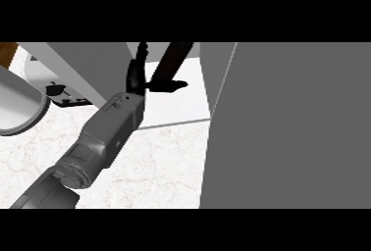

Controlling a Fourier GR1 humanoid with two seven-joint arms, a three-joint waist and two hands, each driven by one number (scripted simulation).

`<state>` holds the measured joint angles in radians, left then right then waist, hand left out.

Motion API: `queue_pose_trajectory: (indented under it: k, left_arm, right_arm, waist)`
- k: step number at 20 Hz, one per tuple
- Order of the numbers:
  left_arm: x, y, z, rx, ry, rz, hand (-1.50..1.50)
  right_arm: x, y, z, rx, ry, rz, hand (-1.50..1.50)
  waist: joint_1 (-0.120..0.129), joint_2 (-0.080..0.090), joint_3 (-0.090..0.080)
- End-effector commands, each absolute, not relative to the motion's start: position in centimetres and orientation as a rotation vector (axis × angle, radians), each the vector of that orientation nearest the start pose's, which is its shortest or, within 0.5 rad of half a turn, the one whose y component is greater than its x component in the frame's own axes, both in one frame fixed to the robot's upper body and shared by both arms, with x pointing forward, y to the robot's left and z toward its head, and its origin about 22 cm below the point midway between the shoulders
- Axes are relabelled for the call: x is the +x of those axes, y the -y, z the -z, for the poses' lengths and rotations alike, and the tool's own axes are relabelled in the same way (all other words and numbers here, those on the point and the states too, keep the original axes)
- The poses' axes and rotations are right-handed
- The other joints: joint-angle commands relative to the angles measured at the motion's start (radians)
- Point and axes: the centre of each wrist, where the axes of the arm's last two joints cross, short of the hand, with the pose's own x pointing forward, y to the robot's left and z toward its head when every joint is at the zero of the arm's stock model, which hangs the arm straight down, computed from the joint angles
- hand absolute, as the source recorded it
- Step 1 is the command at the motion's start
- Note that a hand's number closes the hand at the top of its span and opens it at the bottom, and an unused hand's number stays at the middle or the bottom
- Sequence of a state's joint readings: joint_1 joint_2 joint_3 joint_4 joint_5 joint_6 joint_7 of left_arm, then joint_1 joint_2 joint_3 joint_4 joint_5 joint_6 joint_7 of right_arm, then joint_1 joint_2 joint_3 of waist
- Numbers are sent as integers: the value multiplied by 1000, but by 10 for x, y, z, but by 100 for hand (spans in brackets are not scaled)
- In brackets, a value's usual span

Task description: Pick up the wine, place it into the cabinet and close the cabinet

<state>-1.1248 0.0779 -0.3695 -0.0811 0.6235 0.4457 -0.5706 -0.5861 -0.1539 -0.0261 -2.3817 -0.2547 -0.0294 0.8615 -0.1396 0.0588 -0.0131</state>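
The wine bottle [174, 58] is a dark, slim shape leaning inside the open cabinet, its lower end near the white cabinet floor [181, 100]. My left hand [136, 73] is just left of it, at the end of a grey forearm [109, 132] that comes in from the lower left. The fingers [138, 59] point straight up beside the bottle, not curled round it. The thumb [170, 86] sticks out to the right under the bottle's lower end. I cannot tell whether it touches the bottle. The right hand does not show.
A big grey cabinet door [290, 122] stands open and fills the right half of the view. Another grey cabinet panel [80, 68] is at the upper left. A white cylinder [18, 105] and a white appliance [51, 81] sit at the left on the marbled counter [152, 166].
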Motion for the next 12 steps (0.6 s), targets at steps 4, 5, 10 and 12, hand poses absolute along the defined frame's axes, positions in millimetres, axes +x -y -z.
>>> queue_pose_trajectory:
  k: [4, 5, 10, 12]
  left_arm:
    - [442, -154, -45, -25, 1893, 48, -150]
    - [441, -152, -42, -68, 1895, -2, -150]
    - [432, -126, -32, -246, 1879, -18, -150]
    - [439, -130, -45, -271, 1854, 26, -150]
  right_arm:
    - [185, 201, -279, 274, 2007, -288, -150]
    - [176, 207, -280, 296, 2028, -295, -150]
    - [176, 203, -281, 255, 2008, -263, -150]
    - [170, 210, -286, 239, 1999, -286, -150]
  waist:
    - [79, -34, 10]
    - [74, -37, 11]
    - [109, -51, 12]
    - [119, -57, 13]
